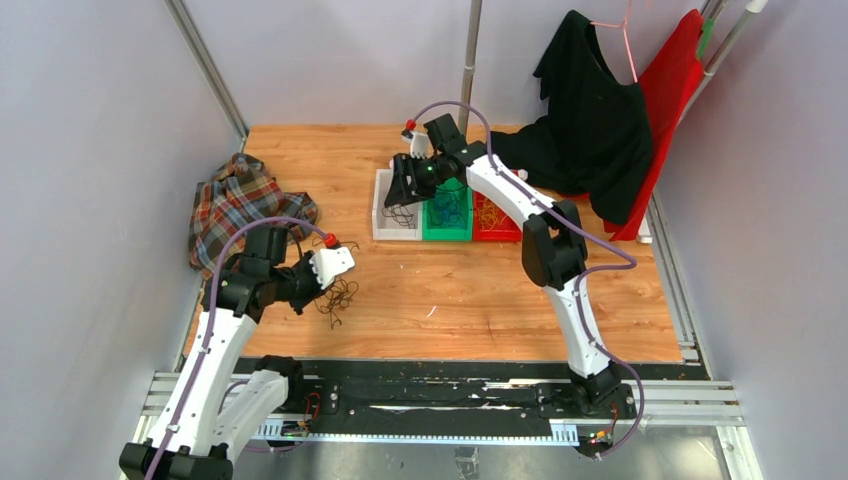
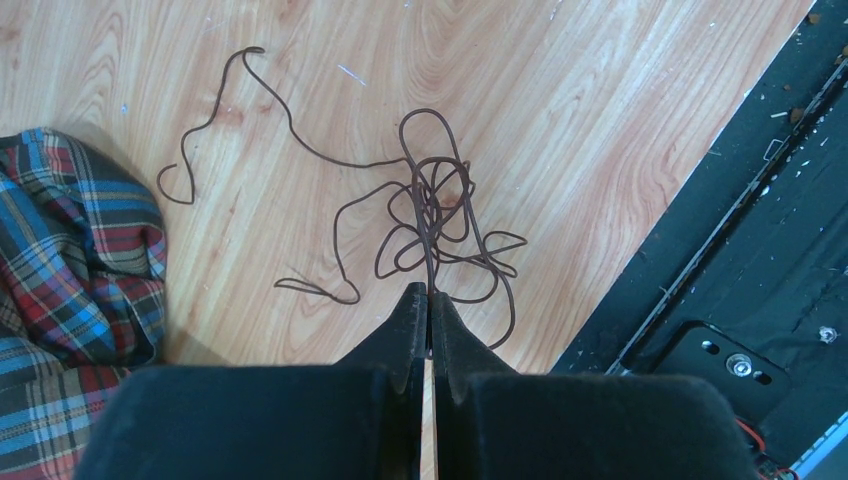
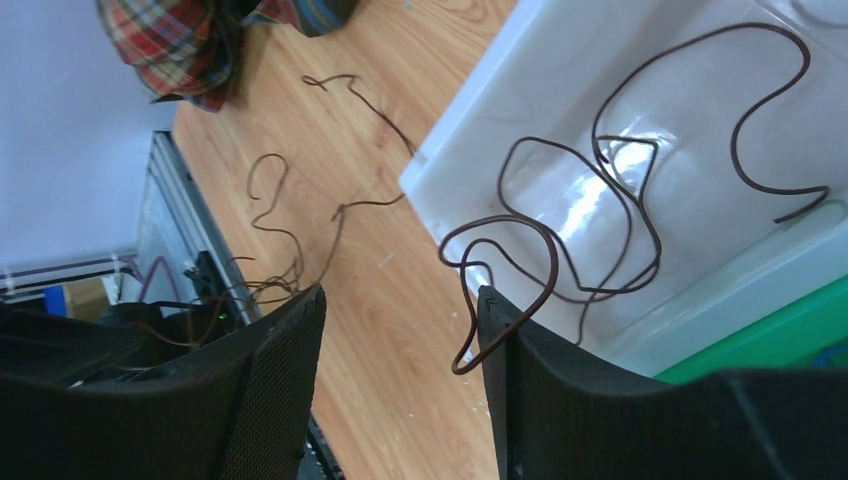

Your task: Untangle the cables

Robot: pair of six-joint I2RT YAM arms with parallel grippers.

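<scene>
Left gripper (image 2: 430,302): jaws pinched tight on one strand of the brown tangle (image 2: 440,215). The tangle lies on the bench (image 2: 600,90) mid-frame in the left wrist view, just ahead of the tips. A loose end trails to upper left, near the plaid cloth (image 2: 70,290). The grip probably anchors that strand or is meant to pull it out of the knot.

Right gripper (image 3: 400,300): jaws wide, holding nothing, by the white bin (image 3: 540,70) rim. A separate brown cable (image 3: 610,200) lies curled in that bin. One loop spills over the rim and touches the inner face of the frame-right finger (image 3: 540,390).

Bins look sorted by colour: blue wires (image 1: 447,207) in the green bin (image 1: 447,232), yellow-orange wires (image 1: 490,212) in the red bin (image 1: 497,232).
</scene>
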